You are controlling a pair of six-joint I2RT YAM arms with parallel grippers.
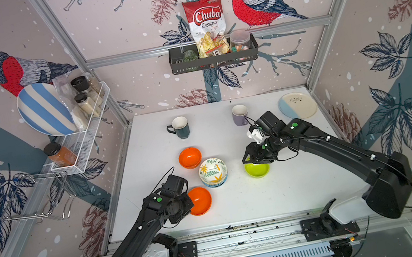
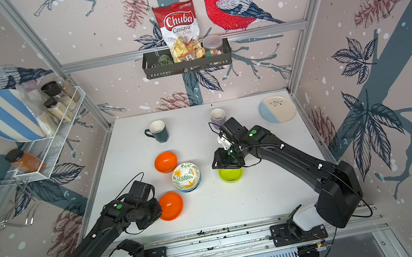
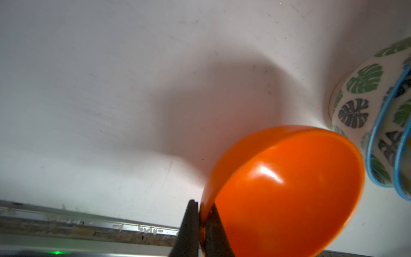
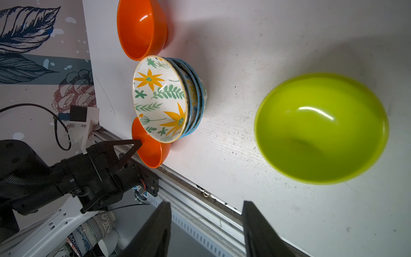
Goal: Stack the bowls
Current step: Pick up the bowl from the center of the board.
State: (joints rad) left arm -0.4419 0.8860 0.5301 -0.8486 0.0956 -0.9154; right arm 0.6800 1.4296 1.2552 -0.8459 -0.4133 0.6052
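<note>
Bowl stack point(image 1: 213, 172) stands before the mugs point(image 1: 180, 128) (plate point(image 1: 297, 105) far right).

I see my right gripper point(image 4: 206, 203) with fingers spread apart, nothing between them, and the lime green bowl point(image 4: 321, 129) beyond on the table point(image 4: 244, 44). Farther off, a floral bowl point(image 4: 159, 98) tops a stack point(image 4: 196, 95), with an orange bowl point(image 4: 142, 29) just beside it. The left gripper point(image 4: 136, 143) meets the rim of a second orange bowl point(image 4: 153, 153).
</note>
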